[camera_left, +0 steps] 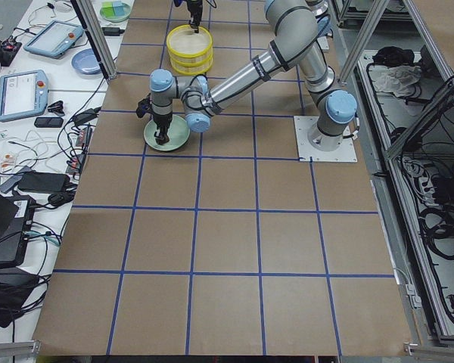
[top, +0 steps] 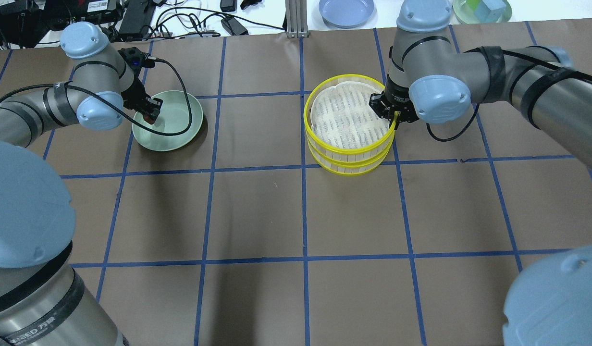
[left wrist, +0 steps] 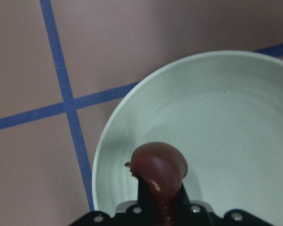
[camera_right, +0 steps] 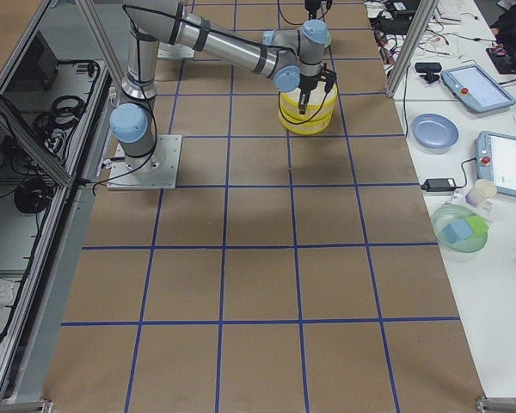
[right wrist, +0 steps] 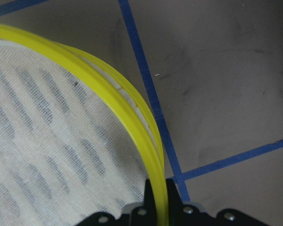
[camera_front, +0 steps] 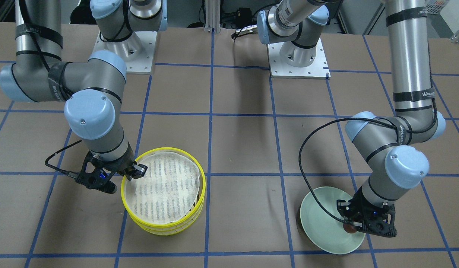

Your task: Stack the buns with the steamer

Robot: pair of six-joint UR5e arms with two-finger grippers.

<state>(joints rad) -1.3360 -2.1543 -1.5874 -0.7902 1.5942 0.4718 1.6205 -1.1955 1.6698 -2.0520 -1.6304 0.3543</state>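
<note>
Brown bun [left wrist: 158, 165] is pinched in the left gripper [top: 149, 109], low over the green plate [left wrist: 236, 113]. Far to its right sits the steamer [top: 346, 145], rim pinched by the right gripper [top: 391, 115].

White lettering on the black band around the left arm's silver tube [camera_front: 414, 95] reads roughly "UNIVERS"; the rest curves out of sight. The narrower black band near that arm's elbow joint [camera_front: 401, 133] carries similar white letters, too small to read. In the overhead view, the black strap on the nearest grey arm segment [top: 34, 330] shows "ZED", followed by characters I cannot make out. The white printed label on the upper grey arm tube [camera_front: 289, 11] is blurred.
</note>
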